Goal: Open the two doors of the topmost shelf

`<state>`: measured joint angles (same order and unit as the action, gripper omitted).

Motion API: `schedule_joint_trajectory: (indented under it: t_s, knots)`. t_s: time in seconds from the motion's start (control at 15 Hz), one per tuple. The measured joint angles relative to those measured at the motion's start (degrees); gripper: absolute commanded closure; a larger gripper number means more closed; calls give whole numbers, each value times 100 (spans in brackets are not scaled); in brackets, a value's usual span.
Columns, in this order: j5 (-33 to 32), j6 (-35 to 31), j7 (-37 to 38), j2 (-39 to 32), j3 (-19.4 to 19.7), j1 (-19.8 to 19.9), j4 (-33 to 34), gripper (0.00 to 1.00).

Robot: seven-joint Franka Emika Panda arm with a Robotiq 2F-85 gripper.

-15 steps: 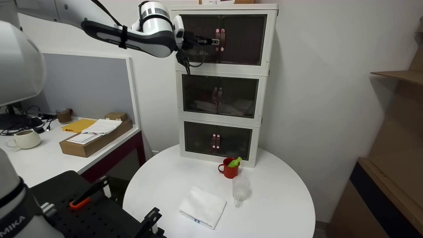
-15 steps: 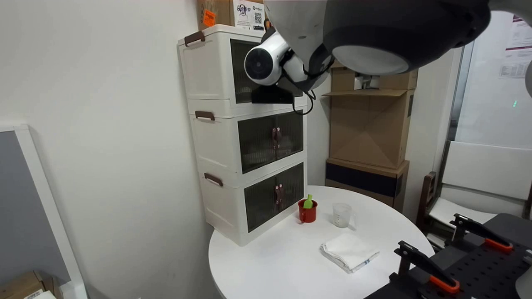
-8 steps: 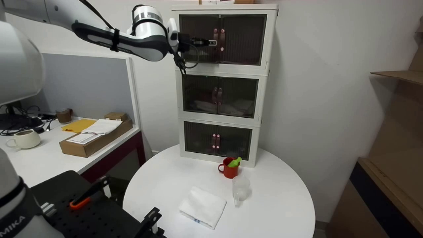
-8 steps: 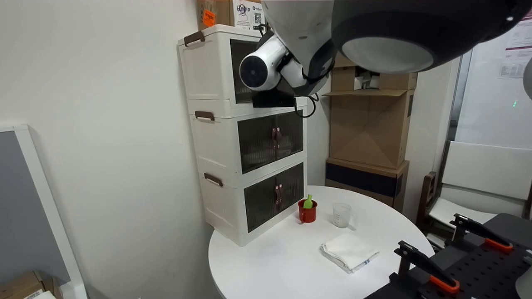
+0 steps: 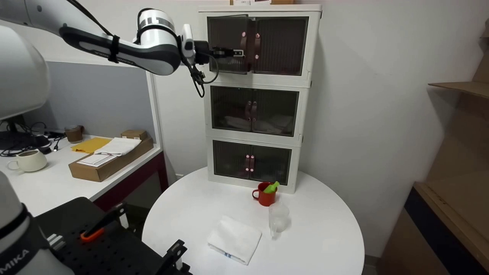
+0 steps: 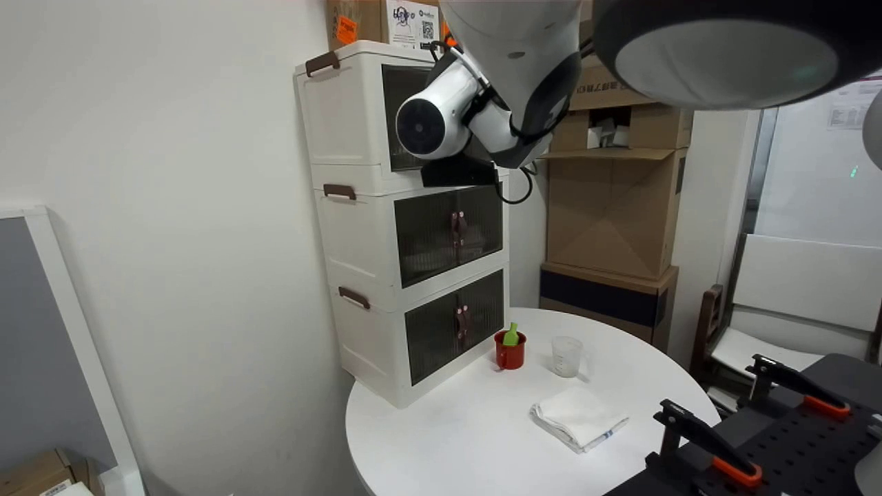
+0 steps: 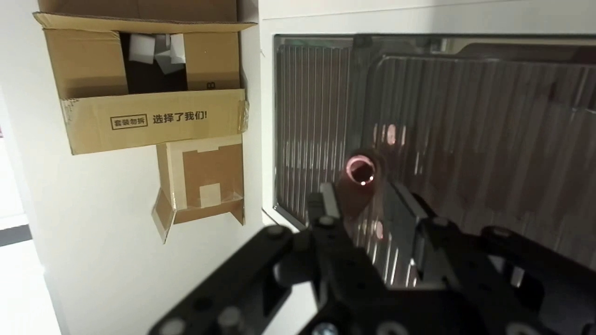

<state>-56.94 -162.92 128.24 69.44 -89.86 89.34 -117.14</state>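
Its jaws apart and clasping nothing, the gripper (image 7: 365, 193) straddled the upright brown strap handle (image 7: 356, 193) on the ajar door (image 5: 227, 34) of the topmost shelf (image 5: 275, 79), with the closed door (image 5: 284, 46) just past that handle.

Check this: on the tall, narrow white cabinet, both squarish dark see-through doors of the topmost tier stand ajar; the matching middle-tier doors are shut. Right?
No: only one topmost door is ajar, the one at the black two-fingered gripper; the other topmost door is shut. An exterior view shows this. The middle-tier doors are shut, as you say.
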Motion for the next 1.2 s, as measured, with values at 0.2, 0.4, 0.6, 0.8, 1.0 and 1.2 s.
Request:
schedule_joint_trajectory:
  t_s: [0.2,0.4,0.6,0.8,1.0,1.2]
  knots:
    - [4,0,38,0,-1,-155,-170,13]
    - [6,-33,77,-10,38,-266,-282,0]
    - [8,-625,134,-203,241,-346,-435,0]
    - [4,-1477,134,-547,708,-409,-676,0]
    - [2,-1713,-15,-1234,975,-464,-900,0]
    - [3,-1712,-258,-2093,1132,-607,-1097,0]
